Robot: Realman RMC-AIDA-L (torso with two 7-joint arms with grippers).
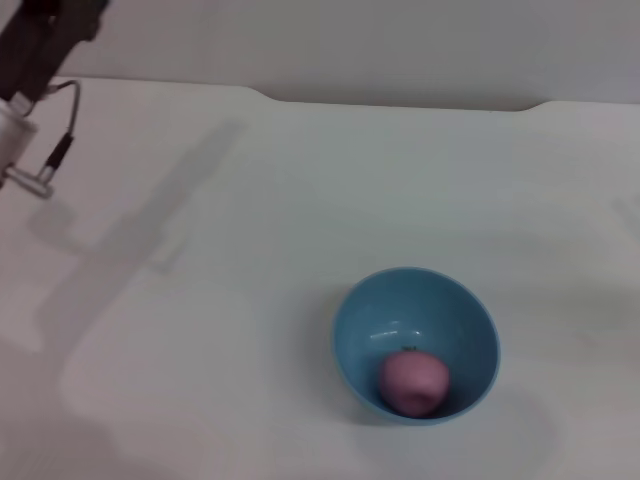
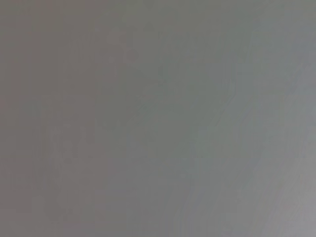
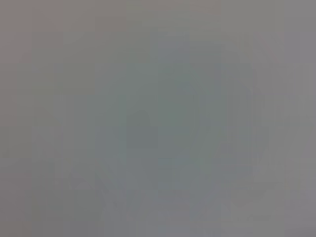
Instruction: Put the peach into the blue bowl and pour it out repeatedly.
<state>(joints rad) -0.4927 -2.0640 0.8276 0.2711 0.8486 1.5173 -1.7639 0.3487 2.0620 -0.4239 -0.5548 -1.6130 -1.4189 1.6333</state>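
- Far left, head view: we see part of the left arm [image 1: 30,95] at the top corner, dark upper body, silver fitting and a black cable, raised above the white tabletop [image 1: 200,250]. Its shadow falls across the surface toward the middle.
- The left gripper itself is out of shot there, so we cannot tell whether its fingers are wide or narrow.
- Centre-right, head view: the deep, round, glossy light-blue plastic bowl [image 1: 415,300] stands upright on the table, near the front edge and well apart from the left arm.
- The small, round, matte pink toy peach [image 1: 412,381] lies inside the bowl, on the floor of it toward the near wall. We see a tiny dark mark on its top.
- Nothing is touching the bowl or the peach.
- Right side, head view: no right arm or right gripper appears, so we cannot tell its state.
- Left wrist view: only a plain grey field, no object we can identify.
- Right wrist view: same, flat grey. Only the head view gives us the bowl and peach.
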